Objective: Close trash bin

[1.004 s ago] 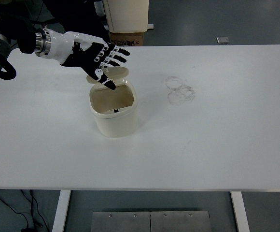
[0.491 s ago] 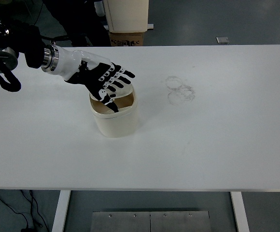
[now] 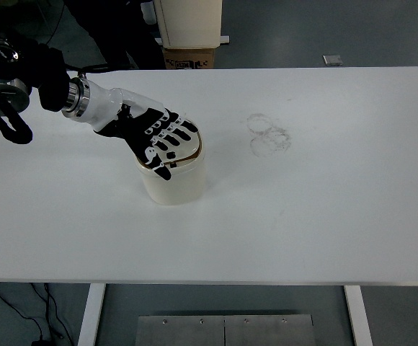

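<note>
Left hand (image 3: pixel 153 135), fingers (image 3: pixel 171 138) spread flat and gripping nothing, has pressed the flap lid down onto the cream plastic trash bin (image 3: pixel 173 180) on the white counter (image 3: pixel 324 202); closure looks nearly complete.

The bin (image 3: pixel 173 180) stands on the worktop (image 3: pixel 324 202), left of centre. The left robot hand (image 3: pixel 157 137) lies flat on its lid. Smudge rings (image 3: pixel 268 134) lie at the bin's two o'clock.
</note>
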